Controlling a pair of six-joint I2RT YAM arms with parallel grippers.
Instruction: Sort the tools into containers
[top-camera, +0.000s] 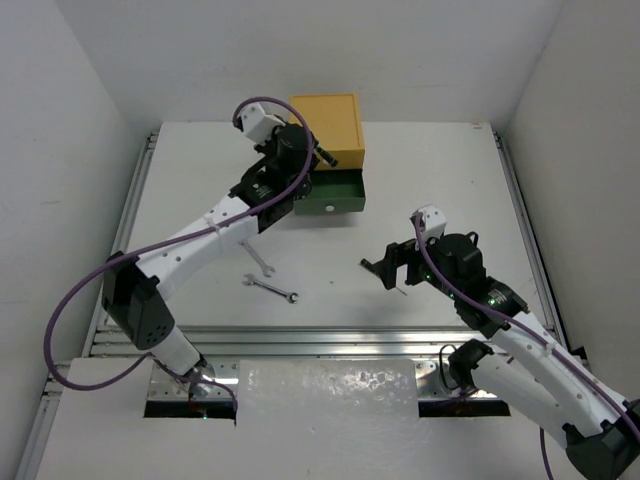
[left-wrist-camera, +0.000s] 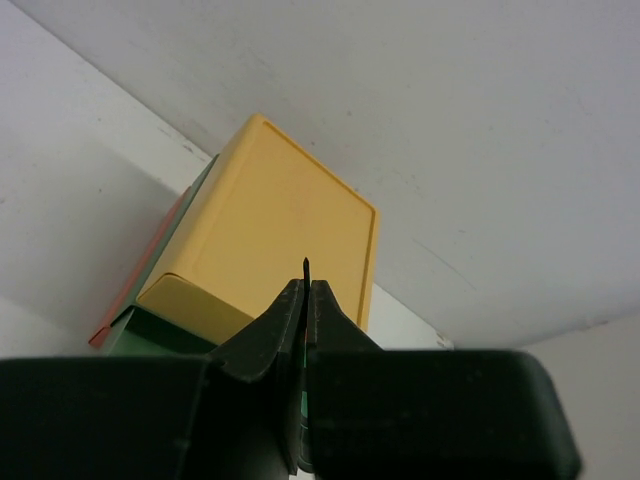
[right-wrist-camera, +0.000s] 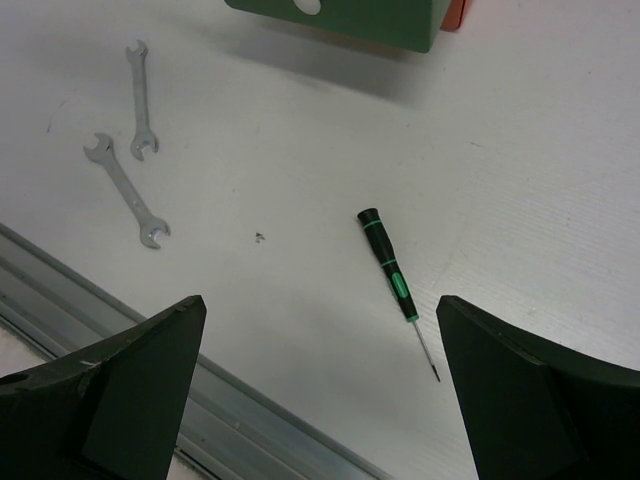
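My left gripper (left-wrist-camera: 305, 285) is shut on a thin black screwdriver with a green mark; its tip (left-wrist-camera: 305, 265) pokes out past the fingertips. In the top view this gripper (top-camera: 305, 165) hovers over the pulled-out green drawer (top-camera: 330, 195), beside the yellow drawer (top-camera: 325, 125). A second black screwdriver with green marks (right-wrist-camera: 390, 270) lies on the table, a little ahead of the open fingers of my right gripper (right-wrist-camera: 320, 320). That gripper (top-camera: 385, 270) holds nothing. Two silver wrenches (right-wrist-camera: 140, 98) (right-wrist-camera: 125, 188) lie to the left.
The chest stands at the back middle, its red drawer (left-wrist-camera: 130, 290) lowest. In the top view the wrenches (top-camera: 272, 289) lie near the left arm. An aluminium rail (right-wrist-camera: 250, 430) runs along the table's near edge. White walls close in the sides and back.
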